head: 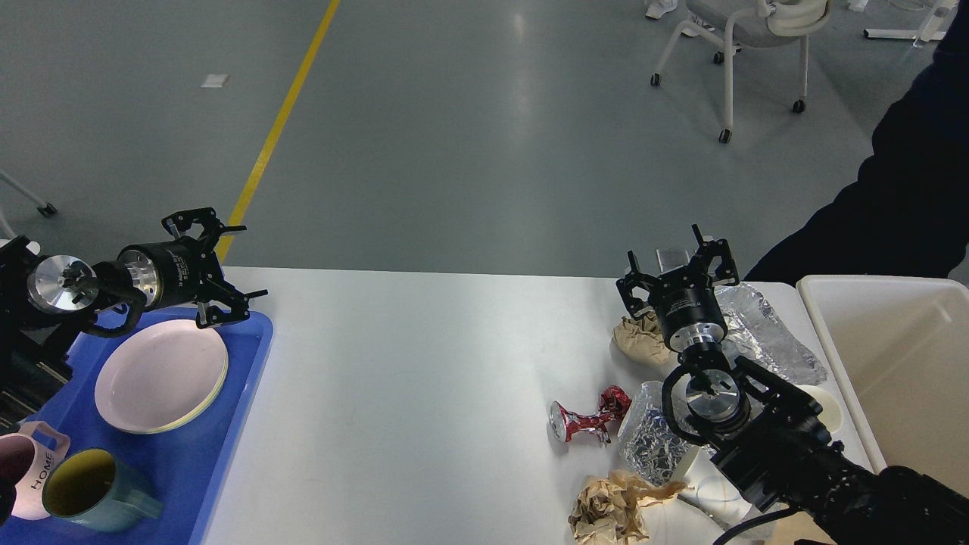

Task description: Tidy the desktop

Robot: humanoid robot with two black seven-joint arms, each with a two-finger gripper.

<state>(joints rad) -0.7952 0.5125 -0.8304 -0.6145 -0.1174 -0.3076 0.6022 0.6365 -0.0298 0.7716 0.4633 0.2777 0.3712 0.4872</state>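
- Right now L gripper (219,269) hangs over far corner of blue tray (227,439), fingers spread, nothing in it.
- R gripper (677,265) open, above brown paper wad (640,337) & foil (764,337).
- Desktop (424,378) spans between tray & cream bin (893,363); crushed red can (587,418) on its right part.

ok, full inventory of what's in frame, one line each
desktop: 1, white, fills lower frame
tray: 1, blue, left end of desktop
plates: a stack, pink on top, count unclear, on tray
mugs: 2, pink "HOME" and teal with yellow inside, near end of tray
bin: 1, cream, right of desktop
crushed can: 1, red, right of centre
crumpled paper: 2, brown, one near edge, one far right
foil: 2 pieces, silver, far right and beside can
chair: 1, white, floor behind
bystander: dark clothes, right edge
left gripper: open, above tray's far corner
right gripper: open, above far-right litter
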